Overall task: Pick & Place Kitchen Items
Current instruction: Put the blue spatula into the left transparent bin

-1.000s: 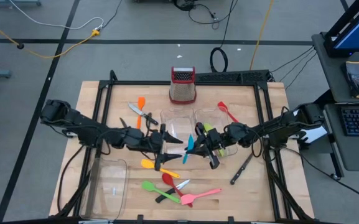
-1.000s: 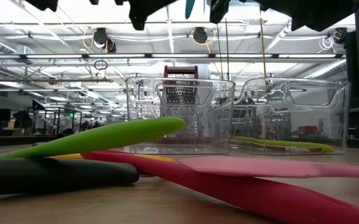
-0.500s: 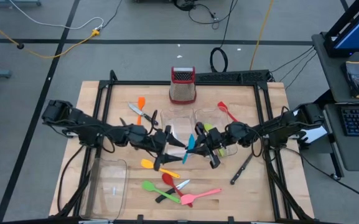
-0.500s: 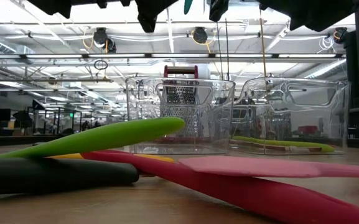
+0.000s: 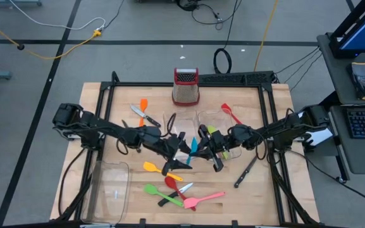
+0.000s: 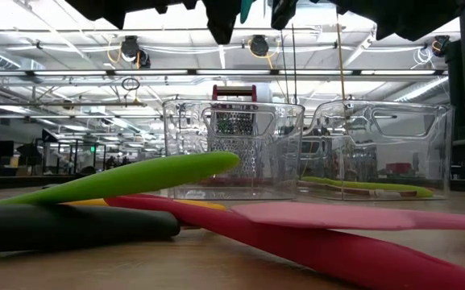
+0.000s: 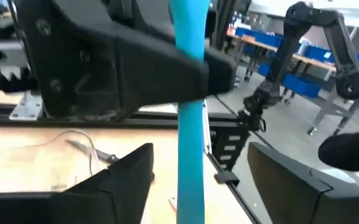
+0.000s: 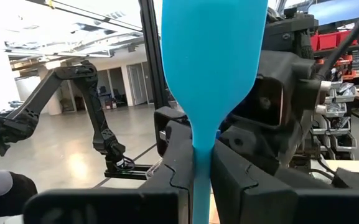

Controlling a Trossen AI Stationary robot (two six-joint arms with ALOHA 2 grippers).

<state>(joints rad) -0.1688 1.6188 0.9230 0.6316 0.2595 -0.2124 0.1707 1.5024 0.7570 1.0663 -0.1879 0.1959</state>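
Right gripper (image 5: pixel 202 149) above table centre, fingers (image 8: pixel 179 168) clenched on the blue spatula (image 8: pixel 211 68), held off the table (image 5: pixel 271 190), blade up. Left gripper (image 5: pixel 181 152) at its 9 o'clock, jaws spread wide either side of the spatula's handle, not touching it. Clear trays (image 6: pixel 232 149) at 12 o'clock. Green, red, pink, yellow utensils (image 5: pixel 176 187) lie loose at 6 o'clock; knife (image 5: pixel 245 172) at 4 o'clock.
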